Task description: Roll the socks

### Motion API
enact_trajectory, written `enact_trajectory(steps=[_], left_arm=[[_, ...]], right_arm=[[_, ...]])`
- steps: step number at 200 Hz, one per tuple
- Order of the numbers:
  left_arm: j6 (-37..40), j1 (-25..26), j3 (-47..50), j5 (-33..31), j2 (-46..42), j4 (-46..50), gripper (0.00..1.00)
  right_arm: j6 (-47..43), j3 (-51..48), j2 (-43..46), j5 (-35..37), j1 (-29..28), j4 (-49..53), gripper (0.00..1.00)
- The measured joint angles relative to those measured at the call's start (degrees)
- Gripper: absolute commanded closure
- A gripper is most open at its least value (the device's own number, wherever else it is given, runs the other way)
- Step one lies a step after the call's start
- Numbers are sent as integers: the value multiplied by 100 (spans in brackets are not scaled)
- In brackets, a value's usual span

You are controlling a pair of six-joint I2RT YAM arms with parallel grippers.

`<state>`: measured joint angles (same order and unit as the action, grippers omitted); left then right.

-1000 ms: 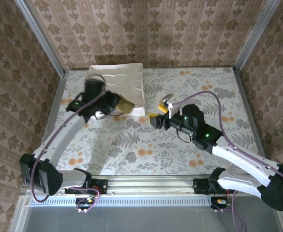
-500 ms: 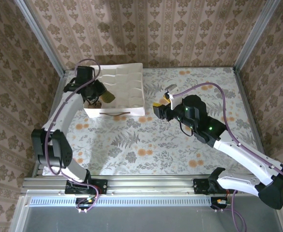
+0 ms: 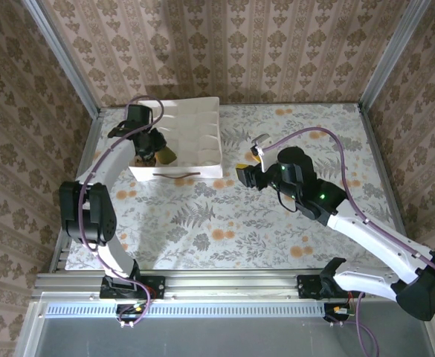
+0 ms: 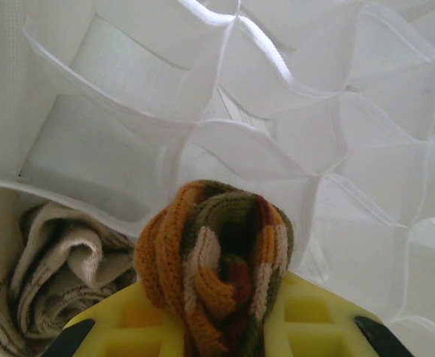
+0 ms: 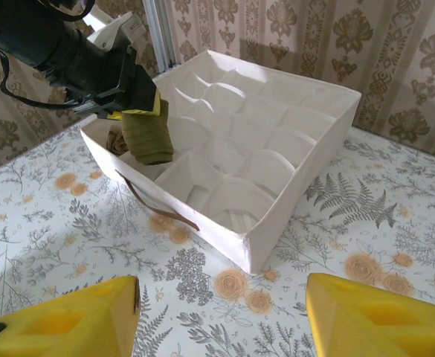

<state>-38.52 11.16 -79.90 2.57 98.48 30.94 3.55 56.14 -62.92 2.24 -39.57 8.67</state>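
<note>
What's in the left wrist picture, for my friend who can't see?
A rolled green-and-orange sock is pinched in yellow jaws above a white tray of pockets. A rolled tan sock lies in a pocket at lower left.

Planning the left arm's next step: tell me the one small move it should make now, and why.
Probably lower straight down, so the roll seats before release. The left gripper holds the rolled olive-and-orange sock above the white tray, over what looks like a free cell beside the one holding the rolled tan sock. The right gripper stands open, apart from the tray.
</note>
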Motion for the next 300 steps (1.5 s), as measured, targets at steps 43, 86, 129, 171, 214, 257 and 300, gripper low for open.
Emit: enact_trajectory(steps=[43, 86, 129, 171, 214, 257, 300], left_arm=[[282, 48, 33, -197, 293, -76, 100], [573, 428, 118, -734, 328, -236, 100], [769, 951, 809, -1709, 275, -809, 100], [789, 1043, 1279, -2188, 101, -1158, 64], [527, 1056, 1209, -2365, -483, -782, 19], [205, 973, 507, -2173, -1292, -79, 1], [-37, 367, 1064, -1161, -2830, -9, 0]], right_arm=[[0, 98, -133, -2, 0, 85, 40], [0, 116, -177, -2, 0, 107, 40], [0, 116, -177, 0, 0, 131, 40], [4, 116, -177, -2, 0, 236, 37], [4, 138, -177, -11, 0, 295, 27], [133, 271, -166, -472, 0, 304, 0], [341, 275, -74, -459, 0, 304, 0]])
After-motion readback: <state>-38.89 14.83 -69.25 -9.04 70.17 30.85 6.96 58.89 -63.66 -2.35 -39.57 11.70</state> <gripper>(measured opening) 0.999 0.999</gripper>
